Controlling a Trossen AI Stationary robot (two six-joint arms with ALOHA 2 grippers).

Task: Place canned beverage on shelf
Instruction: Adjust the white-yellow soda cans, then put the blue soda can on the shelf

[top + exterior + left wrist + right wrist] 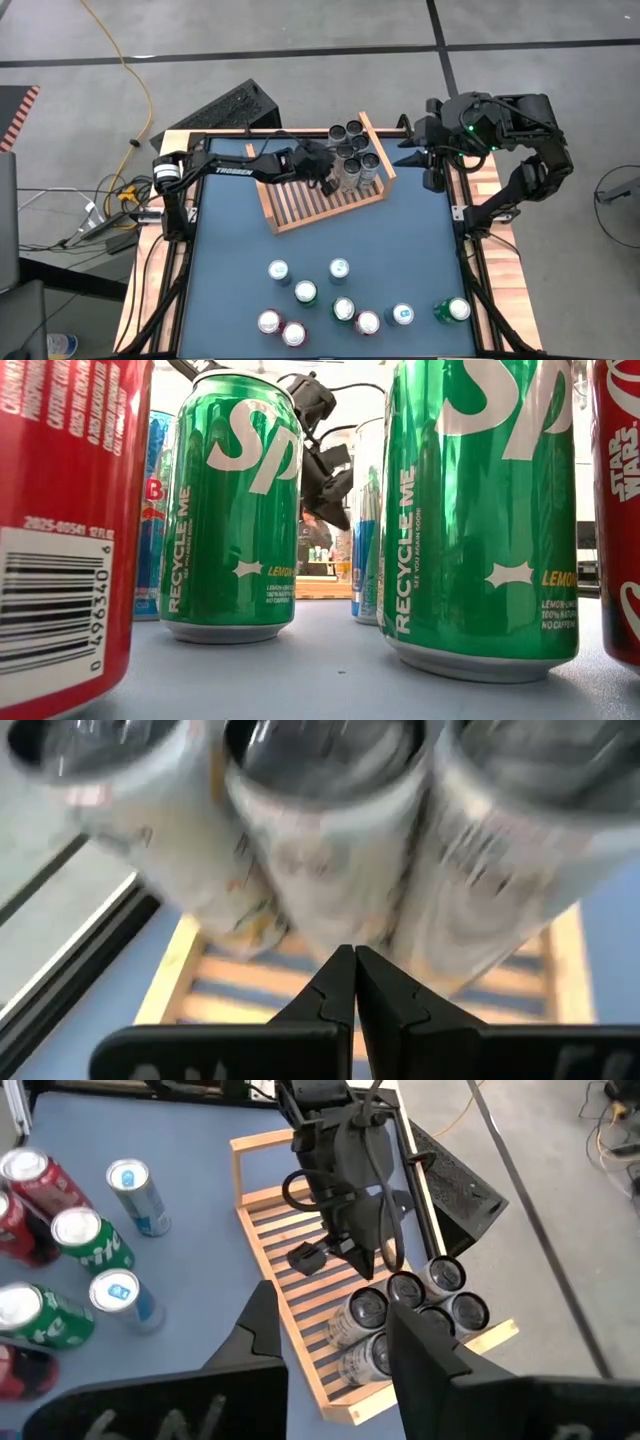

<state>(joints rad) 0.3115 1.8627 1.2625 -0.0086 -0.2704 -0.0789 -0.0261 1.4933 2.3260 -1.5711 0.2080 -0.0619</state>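
The wooden shelf (315, 195) lies on the blue table, past its middle. Several silver cans (355, 155) stand upright on the slats at the shelf's far right end. My left gripper (333, 178) is shut and hangs over the slats right beside these cans, on their left. In the left wrist view its tips (354, 958) point at the foot of the middle can (330, 870). My right gripper (330, 1320) is open, holds nothing, and is raised over the table's far right edge (425, 150). My left gripper has its shut fingertips (340, 965) at the upper wall of the middle can in the row facing it. They come slanting down from the table's left. I cannot tell whether they touch the can. The can stands upright on the slats.
Several loose cans, green, red, blue and white, stand along the table's near edge (340, 305). In the low view they fill the foreground (228, 510). Blue table surface (240, 240) lies open between them and the shelf. A black wedge-shaped box lies beyond the far left corner.
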